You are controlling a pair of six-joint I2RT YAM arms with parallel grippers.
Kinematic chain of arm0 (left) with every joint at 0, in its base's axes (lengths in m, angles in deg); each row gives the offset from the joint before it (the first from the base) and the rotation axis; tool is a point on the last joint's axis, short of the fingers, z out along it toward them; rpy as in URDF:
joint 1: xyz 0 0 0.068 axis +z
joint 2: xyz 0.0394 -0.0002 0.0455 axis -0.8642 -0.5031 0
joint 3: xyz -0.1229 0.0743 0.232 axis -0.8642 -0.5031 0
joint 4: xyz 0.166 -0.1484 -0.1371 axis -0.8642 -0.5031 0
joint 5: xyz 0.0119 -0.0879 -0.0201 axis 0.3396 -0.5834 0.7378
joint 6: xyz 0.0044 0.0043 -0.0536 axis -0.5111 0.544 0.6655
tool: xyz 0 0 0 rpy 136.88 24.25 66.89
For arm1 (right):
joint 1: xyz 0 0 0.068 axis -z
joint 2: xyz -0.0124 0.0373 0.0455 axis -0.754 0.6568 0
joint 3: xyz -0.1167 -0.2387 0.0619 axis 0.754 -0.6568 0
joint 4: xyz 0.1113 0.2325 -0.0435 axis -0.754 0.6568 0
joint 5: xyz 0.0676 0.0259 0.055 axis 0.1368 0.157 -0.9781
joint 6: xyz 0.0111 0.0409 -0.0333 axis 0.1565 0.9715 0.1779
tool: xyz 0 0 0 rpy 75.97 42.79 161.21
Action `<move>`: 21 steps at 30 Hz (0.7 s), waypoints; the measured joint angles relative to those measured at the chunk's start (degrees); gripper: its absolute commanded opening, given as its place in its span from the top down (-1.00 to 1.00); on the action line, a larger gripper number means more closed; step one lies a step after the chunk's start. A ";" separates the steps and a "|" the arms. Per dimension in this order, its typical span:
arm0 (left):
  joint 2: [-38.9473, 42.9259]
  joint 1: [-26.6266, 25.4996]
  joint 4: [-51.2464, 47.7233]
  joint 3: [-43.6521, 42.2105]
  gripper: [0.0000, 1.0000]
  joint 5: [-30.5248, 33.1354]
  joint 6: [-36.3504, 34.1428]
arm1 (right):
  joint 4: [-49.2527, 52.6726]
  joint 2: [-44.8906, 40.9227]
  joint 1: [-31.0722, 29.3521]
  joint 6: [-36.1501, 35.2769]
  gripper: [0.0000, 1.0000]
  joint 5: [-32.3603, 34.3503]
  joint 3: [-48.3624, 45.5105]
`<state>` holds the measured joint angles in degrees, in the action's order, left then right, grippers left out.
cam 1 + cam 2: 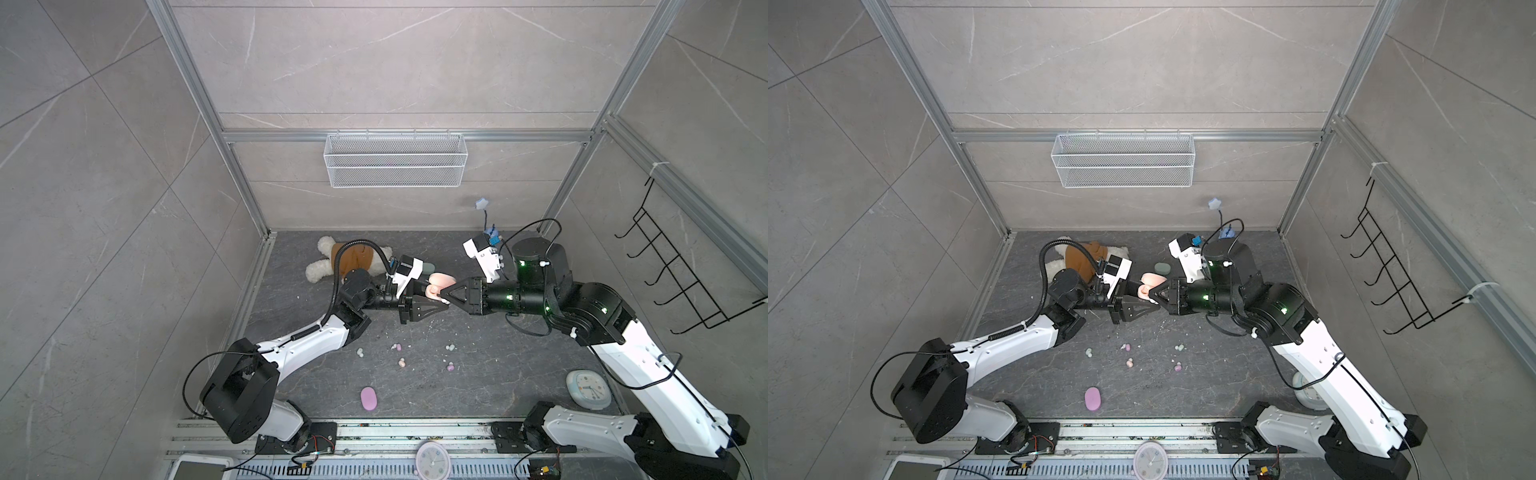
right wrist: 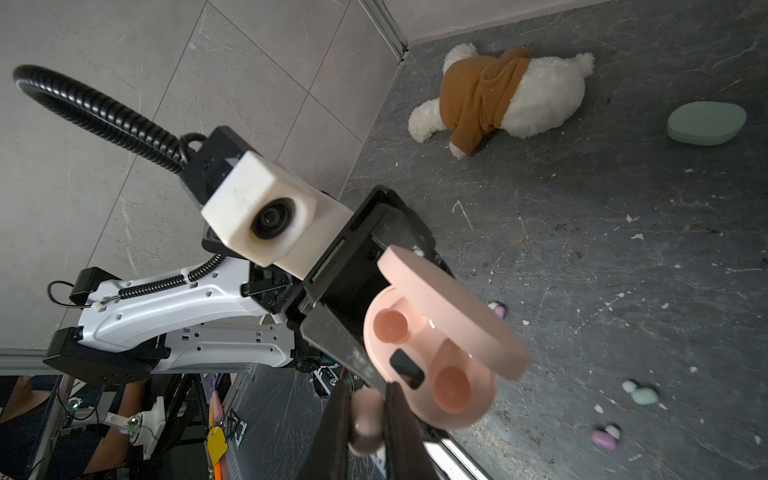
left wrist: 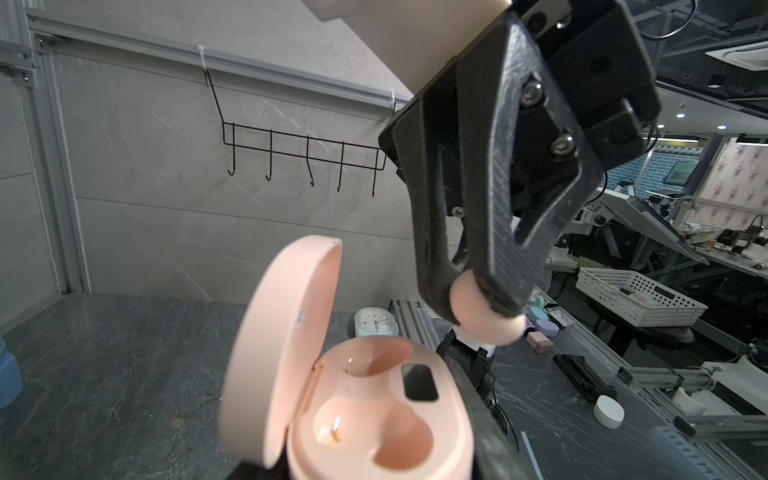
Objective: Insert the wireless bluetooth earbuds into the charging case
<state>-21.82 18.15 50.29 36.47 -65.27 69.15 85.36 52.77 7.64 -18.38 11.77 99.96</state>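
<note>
While the left claw, pointing toward 3 o'clock, clamps the pink charging case across its short width, the right claw points toward 9 o'clock with its tips pinched tight on one peach-pink earbud. Both claws meet nose to nose above the far half of the surface in both top views.

The held earbud sits right at the right claw's tips and bulges out past the pads. It hangs just beside the case's rim on the 4 o'clock side, near the dark window, and lies in neither well. In the left wrist view its long axis runs crosswise to the fingers. Which end is the ear tip I cannot tell, and the right wrist view shows it only as a blur.

The case is held off the surface, its long axis running 9 to 3 o'clock in line with the left claw's fingers. Its lid stands open from the hinge on the 12 o'clock long side. Both wells stand open and unfilled in both wrist views.

Five other earbuds in mint, lilac and peach lie scattered on the surface at 6 o'clock of the claws, well apart from them. A closed lilac case lies farther toward 6 o'clock. A green case lies on the surface just at 12 o'clock of the pink one.
</note>
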 measured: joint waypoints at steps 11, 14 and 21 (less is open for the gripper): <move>1.95 -0.70 0.00 -0.22 0.57 -0.02 -0.52 | -0.22 0.00 0.09 0.44 0.77 0.00 0.09; 2.43 -0.92 -0.90 -0.31 0.57 -0.02 -1.14 | -0.22 0.00 0.09 0.44 0.77 0.04 0.09; 3.93 -1.81 -2.99 -0.31 0.57 -0.04 -2.82 | -0.44 0.00 0.09 0.46 0.77 0.04 0.09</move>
<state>-17.88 16.33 47.29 36.17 -65.31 66.33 84.92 52.77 7.73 -17.92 11.81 100.04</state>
